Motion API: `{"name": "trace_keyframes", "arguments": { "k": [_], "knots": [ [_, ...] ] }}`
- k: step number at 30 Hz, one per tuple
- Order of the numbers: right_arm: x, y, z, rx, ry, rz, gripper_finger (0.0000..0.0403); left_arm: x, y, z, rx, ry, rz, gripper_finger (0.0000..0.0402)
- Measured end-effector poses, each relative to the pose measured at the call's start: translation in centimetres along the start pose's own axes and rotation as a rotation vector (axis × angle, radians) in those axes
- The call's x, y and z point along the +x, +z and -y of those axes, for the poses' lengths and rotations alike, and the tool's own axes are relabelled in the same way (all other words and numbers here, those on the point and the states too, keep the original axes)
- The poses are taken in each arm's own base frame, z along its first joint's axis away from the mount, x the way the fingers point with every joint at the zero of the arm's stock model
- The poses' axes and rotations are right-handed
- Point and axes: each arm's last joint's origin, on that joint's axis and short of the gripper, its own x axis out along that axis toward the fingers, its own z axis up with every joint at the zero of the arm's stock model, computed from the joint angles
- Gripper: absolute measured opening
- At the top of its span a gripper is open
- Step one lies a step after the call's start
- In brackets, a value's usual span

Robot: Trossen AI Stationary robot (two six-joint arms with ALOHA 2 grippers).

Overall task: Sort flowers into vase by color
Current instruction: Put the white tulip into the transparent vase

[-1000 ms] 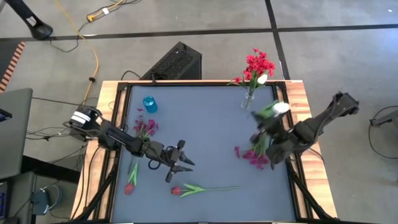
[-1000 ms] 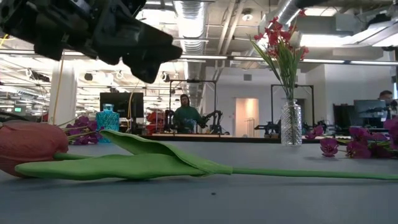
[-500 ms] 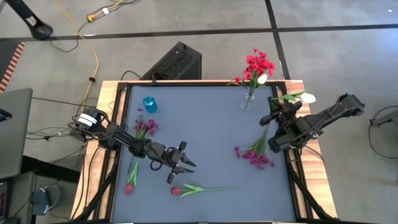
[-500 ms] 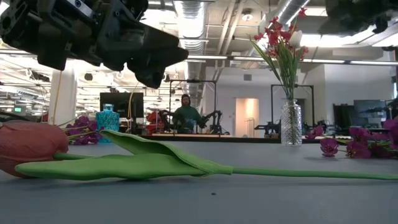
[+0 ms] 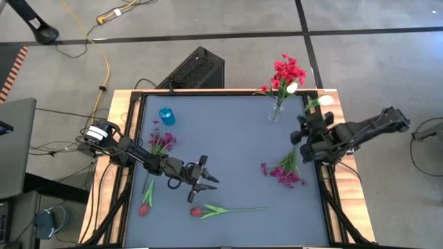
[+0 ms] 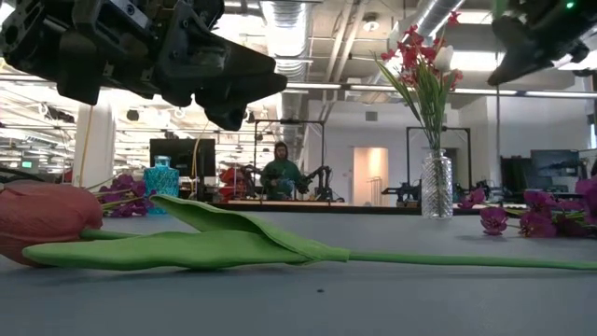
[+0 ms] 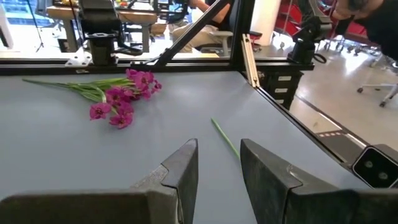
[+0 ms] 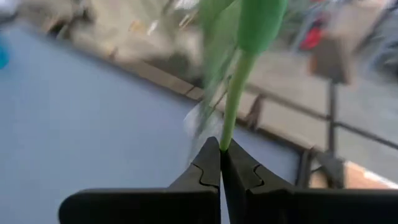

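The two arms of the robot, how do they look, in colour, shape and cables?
Both arms are dark, nearly black, built of slim jointed segments. The left pincer has two flat, dark grey fingers with angular edges. The right pincer ends in two black fingers tapering to a point. The left arm carries a white ring near its base, where cables trail off the table.

A red tulip (image 6: 47,222) lies on the table (image 6: 298,299) before a glass vase (image 6: 436,186).

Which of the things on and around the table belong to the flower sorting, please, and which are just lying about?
Job:
- white flower, clamped in right gripper
- clear vase with red flowers
- blue vase
- magenta sprays and
- red tulips and
- left gripper, open

Lying about:
- black box
- yellow cable
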Motion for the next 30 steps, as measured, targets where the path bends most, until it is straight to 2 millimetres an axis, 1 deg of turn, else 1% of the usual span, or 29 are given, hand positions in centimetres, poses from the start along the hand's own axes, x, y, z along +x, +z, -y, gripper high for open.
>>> {"name": "trace_keyframes", "arguments": {
  "k": [3, 6, 10, 12, 14, 16, 20, 25, 28, 30],
  "knots": [
    [-0.5, -0.2, 0.2, -0.067, 0.106, -0.085, 0.0025, 0.0, 0.0, 0.0, 0.0, 0.0, 0.0, 0.0108],
    [-1.5, -0.2, 1.8, -0.062, 0.251, -0.102, 0.0025, 0.0, 0.0, 0.0, 0.0, 0.0, -0.003, 0.0108],
    [-2.3, -0.4, 4.5, 0.078, 0.485, -0.075, 0.0025, 0.0, -0.1, 0.0, 0.001, -0.001, -0.008, 0.0108],
    [-2.2, -1.0, 4.9, 0.167, 0.604, -0.051, 0.0025, 0.0, -0.1, 0.0, 0.001, -0.001, -0.009, 0.0108],
    [-2.2, -1.7, 4.2, 0.198, 0.714, -0.007, 0.0025, 0.0, -0.1, 0.0, 0.016, -0.001, -0.01, 0.0108],
    [-2.3, -2.4, 3.1, 0.19, 0.799, 0.053, 0.0025, 0.0, -0.1, 0.0, 0.029, -0.002, -0.01, 0.0108],
    [-3.0, -2.4, 1.0, 0.152, 0.913, 0.184, 0.0025, 0.0, -0.1, 0.0, 0.031, -0.002, -0.01, 0.0108],
    [-3.8, -0.8, -1.8, 0.099, 0.969, 0.33, 0.0025, 0.0, -0.1, 0.0, 0.043, -0.001, -0.009, 0.0108],
    [-4.0, 0.8, -4.0, 0.024, 1.009, 0.402, 0.0025, 0.0, -0.1, -0.2, 0.042, 0.004, -0.009, 0.0108],
    [-3.8, 1.9, -5.7, -0.035, 1.024, 0.408, 0.0025, 0.0, 0.0, -0.3, 0.041, 0.008, -0.008, 0.0108]
  ]
}}
